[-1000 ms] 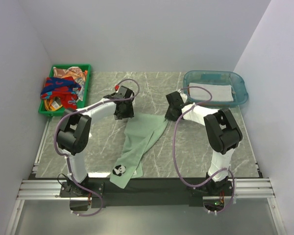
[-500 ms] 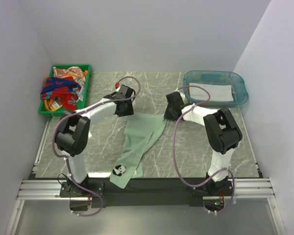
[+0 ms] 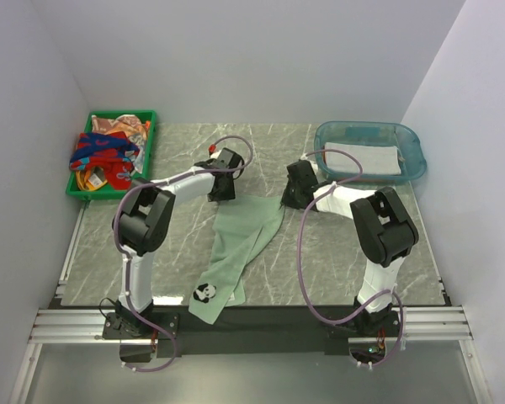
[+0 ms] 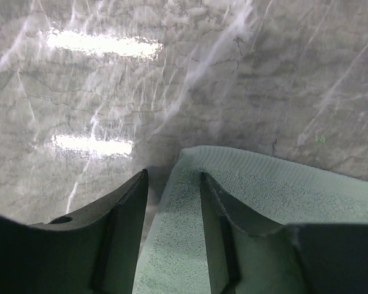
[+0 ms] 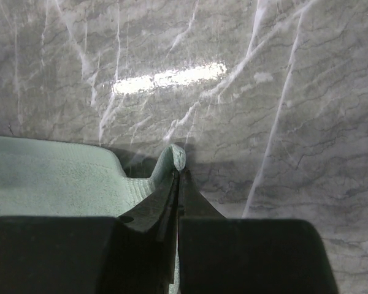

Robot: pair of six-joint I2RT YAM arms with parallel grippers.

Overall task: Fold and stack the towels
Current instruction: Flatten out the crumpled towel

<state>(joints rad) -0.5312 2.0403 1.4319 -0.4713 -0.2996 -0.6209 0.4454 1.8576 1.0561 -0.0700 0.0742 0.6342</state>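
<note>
Top external: the right hand (image 3: 289, 195) pinches the green towel (image 3: 242, 240) by its upper-right corner while the left hand (image 3: 222, 191), half-spread, straddles the upper-left, likely readying a fold.

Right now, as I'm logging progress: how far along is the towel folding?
Early. Done: one whitish towel lies flat in the blue tub. In hand: the green panda towel lies as a long strip on the table. The right jaws are shut on its far right corner, and the left jaws stand open astride its far left corner. Left: a heap of colourful towels waits in the green tray.
</note>
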